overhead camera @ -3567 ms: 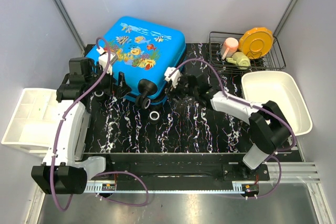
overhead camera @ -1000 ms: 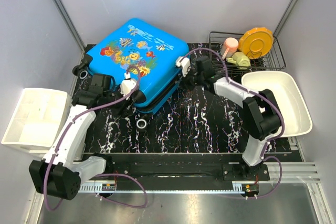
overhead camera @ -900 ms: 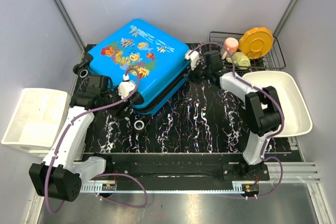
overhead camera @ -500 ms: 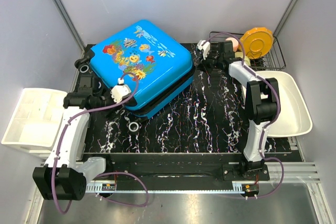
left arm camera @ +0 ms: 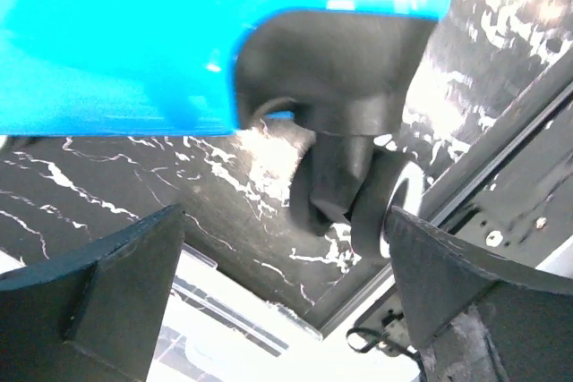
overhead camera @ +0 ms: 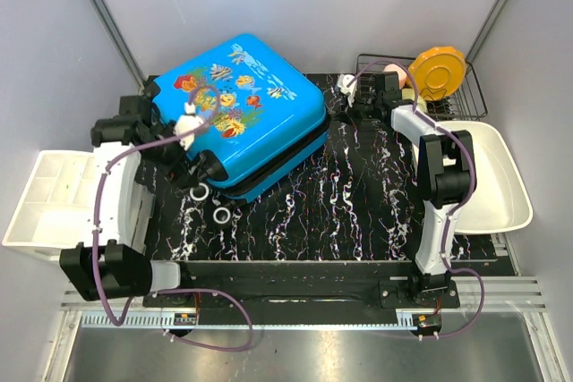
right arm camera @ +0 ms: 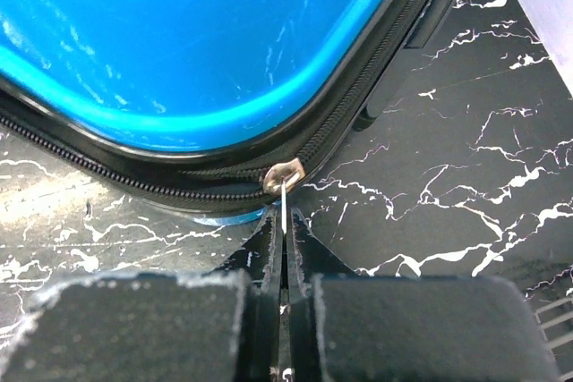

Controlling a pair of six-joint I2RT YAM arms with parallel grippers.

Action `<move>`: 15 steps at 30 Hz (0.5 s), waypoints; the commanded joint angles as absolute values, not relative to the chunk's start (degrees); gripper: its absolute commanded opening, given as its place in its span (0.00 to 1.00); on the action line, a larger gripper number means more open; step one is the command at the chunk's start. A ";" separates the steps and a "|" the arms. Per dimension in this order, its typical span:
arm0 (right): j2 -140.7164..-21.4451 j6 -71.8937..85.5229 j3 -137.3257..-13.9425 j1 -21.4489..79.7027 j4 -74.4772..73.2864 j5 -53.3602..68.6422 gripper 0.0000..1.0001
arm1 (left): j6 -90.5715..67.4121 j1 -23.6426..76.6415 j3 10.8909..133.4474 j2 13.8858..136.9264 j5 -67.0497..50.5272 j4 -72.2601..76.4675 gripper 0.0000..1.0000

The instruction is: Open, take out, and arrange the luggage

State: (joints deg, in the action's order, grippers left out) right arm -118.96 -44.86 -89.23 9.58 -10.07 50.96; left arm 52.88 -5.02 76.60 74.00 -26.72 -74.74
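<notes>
The large bright blue glossy hard-shell suitcase with a cartoon fish print [overhead camera: 255, 123] is lying flat, printed side up, on the black white-veined marbled surface [overhead camera: 358, 203]. It is sitting at an angle across the back left part of that surface. The right claw [right arm camera: 285, 221] is pinching the thin silver metal zipper pull [right arm camera: 284, 196] between its closed fingers, just beside the suitcase's rounded right corner. The pull is hanging from the slider [right arm camera: 285, 173] on the black zip track. The left claw [left arm camera: 282, 221] is standing wide open at the suitcase's near left corner, holding nothing. Its two dark fingers [left arm camera: 98, 301] are flanking a black caster wheel [left arm camera: 358, 194]; whether either is touching it is unclear. A white plastic bin [overhead camera: 506, 207] is sitting to the right, beside a black wire rack [overhead camera: 466, 100].
</notes>
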 commanded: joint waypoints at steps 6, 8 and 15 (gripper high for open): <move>-108.47 -51.15 -77.71 14.94 -12.74 60.38 0.00 | 16.64 -14.06 90.53 76.02 -32.92 -58.67 0.99; -106.45 -52.03 -74.03 16.69 -13.09 60.91 0.00 | 9.45 -14.24 89.74 77.94 -27.97 -54.95 0.99; -95.56 -55.36 -64.26 21.43 -15.81 63.10 0.00 | -2.01 -15.03 91.85 88.67 -26.35 -49.93 0.99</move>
